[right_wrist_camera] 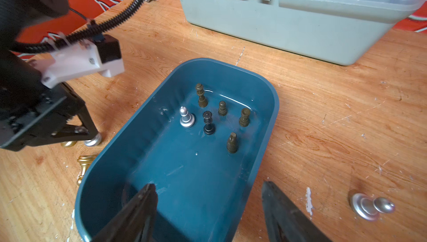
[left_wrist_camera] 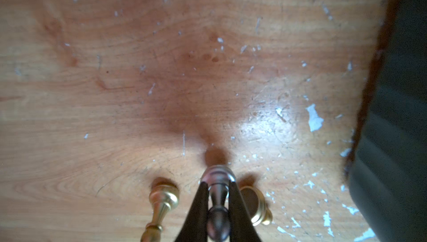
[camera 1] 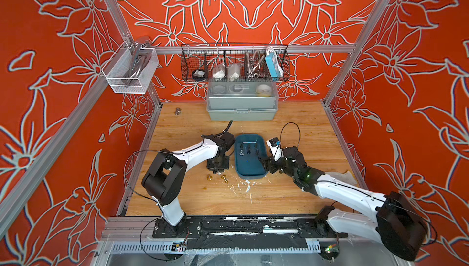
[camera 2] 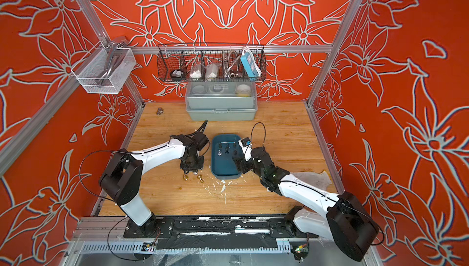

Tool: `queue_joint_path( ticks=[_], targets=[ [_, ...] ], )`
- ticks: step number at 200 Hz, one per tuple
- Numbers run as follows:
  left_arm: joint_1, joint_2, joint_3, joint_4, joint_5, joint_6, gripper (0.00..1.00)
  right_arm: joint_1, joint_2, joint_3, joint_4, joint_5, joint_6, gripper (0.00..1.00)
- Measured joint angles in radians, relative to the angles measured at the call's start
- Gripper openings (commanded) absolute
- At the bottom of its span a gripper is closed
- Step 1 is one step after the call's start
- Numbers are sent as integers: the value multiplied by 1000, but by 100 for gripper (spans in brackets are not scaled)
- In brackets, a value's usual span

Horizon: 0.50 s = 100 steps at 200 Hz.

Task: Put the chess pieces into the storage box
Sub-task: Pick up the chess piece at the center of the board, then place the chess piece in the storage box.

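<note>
Right, my left end effector [left_wrist_camera: 218, 184] is clamped on a silver chess piece [left_wrist_camera: 218, 175] just left of the storage box [right_wrist_camera: 272, 104], right end effector [right_wrist_camera: 208, 186] agape at its right rim; lifting crookedly could swipe the neighbouring gold pieces [left_wrist_camera: 164, 197].

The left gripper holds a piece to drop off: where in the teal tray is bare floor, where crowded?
Bare: the storage box's near half, the floor between its side walls up to the open right gripper. Crowded: the far half, where six chess pieces stand. The left gripper holds its piece beside the box.
</note>
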<state>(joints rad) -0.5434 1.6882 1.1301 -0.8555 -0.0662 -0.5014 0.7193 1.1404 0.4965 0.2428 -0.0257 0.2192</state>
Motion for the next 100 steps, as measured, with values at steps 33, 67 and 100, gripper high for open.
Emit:
queue_joint_path(
  ticks=[33,67,100],
  targets=[
    [-16,-48,101,-50,-38,7,14,0,-5,0,-2,26,4,76],
    [-63,-48,269,-83,-71,29,14,0,-49,0,-3,75,8,76],
    [-138,18,438,-87,-79,56,13,1,-124,-26,14,131,13,76]
  ],
)
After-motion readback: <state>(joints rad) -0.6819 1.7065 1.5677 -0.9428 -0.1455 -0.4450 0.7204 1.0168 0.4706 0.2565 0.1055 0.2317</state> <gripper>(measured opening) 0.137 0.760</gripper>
